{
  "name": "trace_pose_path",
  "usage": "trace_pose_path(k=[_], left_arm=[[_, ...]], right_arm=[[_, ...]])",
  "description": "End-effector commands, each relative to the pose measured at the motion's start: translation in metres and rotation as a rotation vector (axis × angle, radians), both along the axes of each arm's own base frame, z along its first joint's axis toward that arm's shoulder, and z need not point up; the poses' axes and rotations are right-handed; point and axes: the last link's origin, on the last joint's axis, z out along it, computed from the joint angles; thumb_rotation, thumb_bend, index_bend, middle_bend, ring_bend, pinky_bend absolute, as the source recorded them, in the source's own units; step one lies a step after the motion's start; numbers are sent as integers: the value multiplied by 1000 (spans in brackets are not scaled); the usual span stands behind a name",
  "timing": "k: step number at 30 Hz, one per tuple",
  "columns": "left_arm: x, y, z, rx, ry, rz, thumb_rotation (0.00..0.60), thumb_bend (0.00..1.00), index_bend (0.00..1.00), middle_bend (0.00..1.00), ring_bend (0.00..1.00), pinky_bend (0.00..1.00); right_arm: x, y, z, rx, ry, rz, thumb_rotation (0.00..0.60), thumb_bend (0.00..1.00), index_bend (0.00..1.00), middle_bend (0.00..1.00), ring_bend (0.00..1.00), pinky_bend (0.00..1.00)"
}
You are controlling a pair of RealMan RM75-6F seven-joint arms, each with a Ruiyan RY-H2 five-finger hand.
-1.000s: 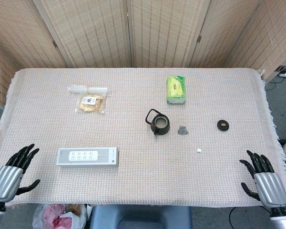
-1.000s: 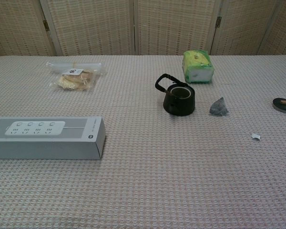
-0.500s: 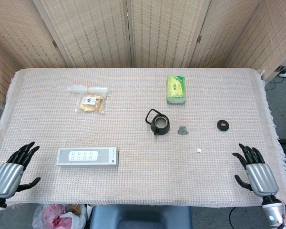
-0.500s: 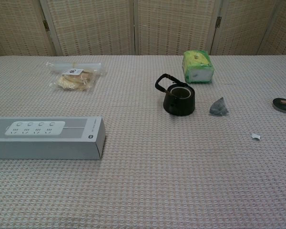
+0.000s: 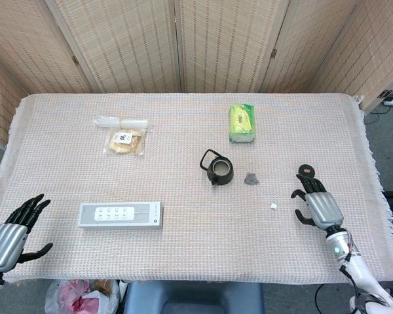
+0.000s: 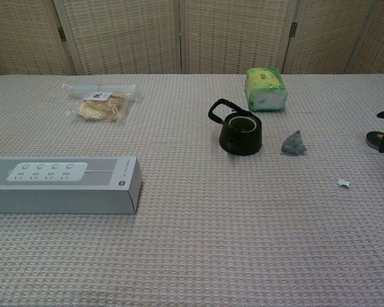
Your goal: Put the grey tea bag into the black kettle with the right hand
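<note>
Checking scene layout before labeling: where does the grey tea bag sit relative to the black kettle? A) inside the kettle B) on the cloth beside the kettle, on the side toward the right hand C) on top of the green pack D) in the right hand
B: the grey tea bag lies on the cloth just beside the black kettle, on the side toward the right hand, which is open and holds nothing.
</note>
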Motion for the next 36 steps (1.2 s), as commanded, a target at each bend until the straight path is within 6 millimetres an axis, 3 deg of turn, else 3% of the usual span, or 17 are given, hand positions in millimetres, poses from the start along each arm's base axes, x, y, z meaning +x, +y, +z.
trace_pose_path(k=[1, 18, 36], left_arm=[[0, -1, 1, -6, -4, -5, 600, 269, 0, 0, 0, 184], [0, -6, 5, -36, -37, -35, 600, 268, 0, 0, 0, 184], [-4, -7, 9, -52, -55, -33, 600, 269, 0, 0, 0, 184]], right_arm=[[2, -7, -11, 26, 6, -23, 600, 355, 382, 0, 0, 0], [11, -7, -55, 41, 35, -53, 600, 355, 382, 0, 0, 0], [21, -16, -72, 43, 34, -65, 600, 354, 392, 6, 0, 0]])
